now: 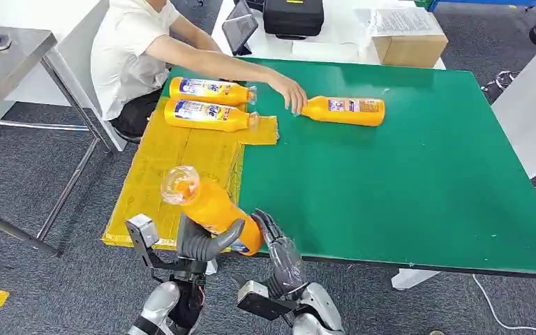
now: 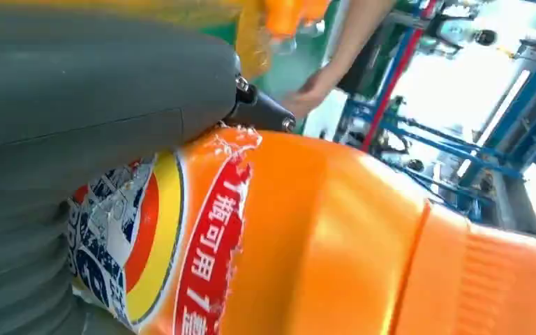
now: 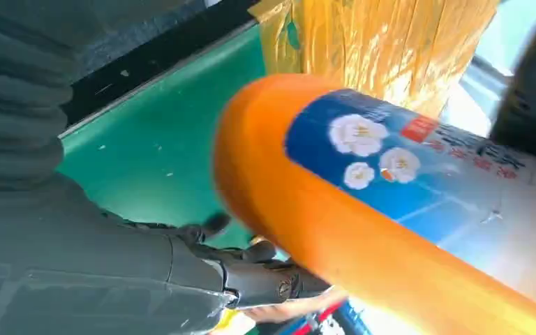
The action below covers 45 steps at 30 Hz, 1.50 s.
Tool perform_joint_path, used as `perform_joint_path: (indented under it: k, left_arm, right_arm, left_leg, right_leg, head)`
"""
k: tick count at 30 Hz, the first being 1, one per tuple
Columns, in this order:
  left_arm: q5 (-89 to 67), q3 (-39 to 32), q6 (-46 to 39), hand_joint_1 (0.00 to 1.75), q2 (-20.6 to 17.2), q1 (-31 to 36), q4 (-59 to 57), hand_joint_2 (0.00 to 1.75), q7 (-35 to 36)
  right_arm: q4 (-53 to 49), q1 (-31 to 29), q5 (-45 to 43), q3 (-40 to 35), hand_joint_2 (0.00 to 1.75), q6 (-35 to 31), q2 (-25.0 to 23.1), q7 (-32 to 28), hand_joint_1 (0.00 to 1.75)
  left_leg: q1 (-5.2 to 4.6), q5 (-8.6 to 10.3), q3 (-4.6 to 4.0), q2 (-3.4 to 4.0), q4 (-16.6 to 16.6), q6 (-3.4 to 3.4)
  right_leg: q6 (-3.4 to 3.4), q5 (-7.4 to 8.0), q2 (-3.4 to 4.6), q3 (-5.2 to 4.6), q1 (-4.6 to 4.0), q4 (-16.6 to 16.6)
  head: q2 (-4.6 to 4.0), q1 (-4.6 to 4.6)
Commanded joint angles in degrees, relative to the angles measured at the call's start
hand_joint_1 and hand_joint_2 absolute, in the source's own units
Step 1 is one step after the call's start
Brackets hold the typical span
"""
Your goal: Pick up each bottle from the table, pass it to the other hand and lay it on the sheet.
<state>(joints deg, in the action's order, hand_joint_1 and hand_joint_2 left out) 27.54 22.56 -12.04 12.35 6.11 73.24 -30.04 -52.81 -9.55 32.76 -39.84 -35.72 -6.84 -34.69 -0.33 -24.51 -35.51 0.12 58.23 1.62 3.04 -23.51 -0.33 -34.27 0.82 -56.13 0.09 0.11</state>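
An orange bottle (image 1: 206,199) hangs tilted over the near end of the yellow sheet (image 1: 174,160), its clear cap up and away from me. My left hand (image 1: 206,241) grips it round the lower body; up close its label and orange shoulder (image 2: 307,237) show beside the grey thumb (image 2: 77,105). My right hand (image 1: 279,248) stands by the bottle's base with fingers spread, holding nothing; the bottle's base (image 3: 363,209) passes just beyond its fingers (image 3: 251,276). Two bottles (image 1: 209,89) (image 1: 209,114) lie at the sheet's far end. Another bottle (image 1: 345,110) lies on the green table (image 1: 405,174).
A seated person reaches over the table, one hand (image 1: 292,94) at the cap of the lying bottle. Behind are a tablet (image 1: 239,28), a black case (image 1: 293,15) and a cardboard box (image 1: 408,42). A metal table (image 1: 7,56) stands left.
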Motion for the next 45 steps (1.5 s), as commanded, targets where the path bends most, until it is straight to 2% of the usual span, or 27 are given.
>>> perform_joint_path:
  k: [1,2,3,7,8,9,10,11,12,14,18,23,30,36,37,38,39,40,45]
  left_arm:
    - [-27.6,-5.5,-21.4,1.75,-2.8,5.2,-2.6,1.75,-3.6]
    - [-26.2,-6.5,-19.6,1.75,-2.7,4.4,-1.2,1.75,-2.6]
    - [-24.8,-7.0,-18.2,1.75,-2.7,3.8,0.0,1.75,-2.1]
    - [-23.1,-7.6,-15.7,1.75,-3.2,2.3,2.9,1.75,-1.0]
    - [-26.2,-6.9,-16.9,1.75,-4.4,2.9,2.4,1.75,0.5]
    - [-33.3,-5.2,-19.6,1.75,-6.4,4.3,-0.4,1.75,3.4]
    - [-35.1,-4.9,-20.3,1.75,-6.7,4.7,-1.0,1.75,3.9]
    - [-52.6,-3.2,-26.2,1.75,-9.7,7.9,-8.1,1.75,9.6]
    - [-59.8,-2.9,-26.9,1.75,-11.0,9.9,-12.4,1.75,13.7]
    - [-68.1,-3.1,-20.3,1.75,-11.5,14.5,-21.6,1.75,19.5]
    - [-68.1,-3.4,-20.0,1.75,-11.3,14.9,-22.2,1.75,19.5]
    - [-68.5,-3.4,-19.9,1.75,-10.8,15.1,-22.4,1.75,19.6]
    - [-73.9,-1.3,-5.8,1.75,-10.8,20.7,-32.4,1.75,23.1]
    - [-74.4,-0.2,-0.1,1.75,-9.7,21.9,-31.8,1.75,22.5]
    - [-73.2,-0.5,1.8,1.68,-9.5,22.2,-31.9,1.75,22.3]
    - [-72.2,-0.4,4.0,1.52,-9.4,22.6,-32.6,1.75,22.2]
    - [-72.4,0.6,5.8,0.17,-9.8,23.3,-33.2,1.75,22.3]
    - [-72.1,1.4,8.0,0.0,-10.0,24.0,-33.9,1.75,21.7]
    - [-67.2,2.4,15.7,0.0,-10.9,24.9,-34.9,1.75,19.2]
  right_arm:
    - [-16.8,11.7,10.2,20.8,0.0,-4.3,0.3,-2.5,0.0]
    - [-19.7,13.4,11.1,26.8,0.0,-4.3,-2.3,-4.9,0.0]
    - [-20.8,13.8,9.7,28.8,0.0,-4.3,-3.2,-5.3,0.0]
    - [-20.7,14.4,7.4,31.2,0.0,-4.3,-4.0,-5.0,0.0]
    - [-20.0,14.9,7.1,31.2,0.0,-4.3,-4.3,-5.3,0.0]
    - [-19.6,15.1,8.1,30.9,0.0,-4.3,-4.4,-5.3,0.0]
    - [-19.4,15.1,8.1,31.0,0.0,-4.3,-4.5,-5.3,0.0]
    - [-17.9,14.5,5.4,29.5,0.0,-4.3,-4.5,-5.3,0.0]
    - [-16.6,13.8,5.2,29.5,0.0,-4.3,-4.8,-5.3,0.0]
    - [-12.6,11.9,1.1,26.8,0.0,-4.3,-4.5,-5.3,0.0]
    - [-12.4,11.6,1.0,26.7,0.0,-4.3,-4.5,-5.3,0.0]
    - [-12.7,11.9,1.0,26.6,0.0,-4.3,-4.5,-5.3,0.0]
    - [-11.3,11.4,-2.5,23.1,0.0,-4.3,-2.9,-5.3,0.0]
    - [-10.6,11.1,-4.2,22.0,0.0,-4.3,-2.6,-5.3,0.0]
    - [-10.6,11.0,-4.3,21.8,0.0,-4.3,-2.6,-5.3,0.0]
    - [-10.6,11.0,-4.3,21.8,0.0,-4.3,-2.6,-5.3,0.0]
    - [-10.5,10.9,-3.9,21.9,0.0,-4.3,-2.6,-5.3,0.0]
    - [-9.9,10.8,-3.3,21.9,0.0,-4.3,-2.6,-5.3,0.0]
    - [-9.0,10.8,-4.3,22.2,0.0,-4.3,-2.3,-5.3,0.0]
  left_leg:
    - [0.06,-0.05,0.25,-0.24,-0.1,-0.13]
    - [0.04,-0.06,0.25,-0.21,-0.1,-0.15]
    - [0.03,-0.06,0.2,-0.2,0.0,-0.15]
    - [0.07,-0.2,0.32,-0.05,0.0,-0.18]
    - [0.04,-0.08,0.11,-0.13,0.0,-0.1]
    - [0.05,-0.09,0.2,-0.19,0.0,-0.12]
    - [0.08,-0.12,0.34,-0.19,-0.1,-0.16]
    - [0.06,-0.07,0.26,-0.23,-0.1,-0.14]
    - [0.08,-0.12,0.36,-0.16,-0.1,-0.16]
    - [0.07,-0.02,0.41,-0.09,-0.2,-0.2]
    - [0.03,0.05,0.13,-0.09,-0.1,-0.09]
    - [0.07,0.01,0.27,-0.07,-0.1,-0.16]
    - [0.1,-0.01,0.29,-0.08,-0.1,-0.2]
    - [0.07,0.04,0.2,-0.05,-0.1,-0.17]
    - [0.09,0.02,0.29,-0.05,-0.1,-0.2]
    - [0.08,0.02,0.24,-0.08,0.0,-0.18]
    - [0.08,0.05,0.25,-0.12,-0.1,-0.17]
    - [0.07,0.06,0.25,-0.15,-0.1,-0.15]
    - [0.07,0.06,0.37,-0.08,-0.1,-0.12]
  right_leg:
    - [-0.13,-0.12,-0.21,0.31,-0.06,0.0]
    - [-0.15,-0.14,-0.17,0.28,-0.04,0.0]
    - [-0.16,-0.15,-0.16,0.23,-0.03,-0.1]
    - [-0.18,-0.18,0.0,0.34,-0.07,-0.1]
    - [-0.1,-0.08,-0.09,0.16,-0.05,0.0]
    - [-0.12,-0.11,-0.14,0.27,-0.05,0.0]
    - [-0.17,-0.15,-0.15,0.4,-0.08,0.0]
    - [-0.15,-0.12,-0.21,0.34,-0.05,0.0]
    - [-0.18,-0.15,-0.13,0.4,-0.07,0.0]
    - [-0.22,-0.06,-0.06,0.41,-0.07,0.1]
    - [-0.08,0.01,-0.1,0.15,-0.03,0.1]
    - [-0.14,-0.05,-0.1,0.28,-0.06,0.1]
    - [-0.16,-0.06,-0.08,0.34,-0.08,0.0]
    - [-0.12,0.01,-0.03,0.25,-0.06,0.1]
    - [-0.16,-0.01,-0.01,0.32,-0.08,0.1]
    - [-0.14,-0.01,-0.06,0.27,-0.07,0.0]
    - [-0.13,-0.01,-0.11,0.3,-0.07,0.0]
    - [-0.11,-0.01,-0.13,0.32,-0.06,0.1]
    - [-0.11,0.0,-0.06,0.45,-0.05,0.1]
  head:
    - [0.0,0.0]
    - [0.0,0.0]
    - [0.0,-0.02]
    - [0.0,0.0]
    - [0.0,-0.02]
    - [0.0,-0.02]
    - [0.0,0.0]
    - [0.0,0.0]
    - [0.0,0.02]
    - [0.0,0.0]
    - [0.0,0.0]
    - [0.0,0.0]
    - [0.0,0.0]
    - [0.0,0.0]
    - [0.0,-0.02]
    - [0.0,0.0]
    - [0.0,-0.02]
    - [0.0,0.0]
    - [0.0,0.0]
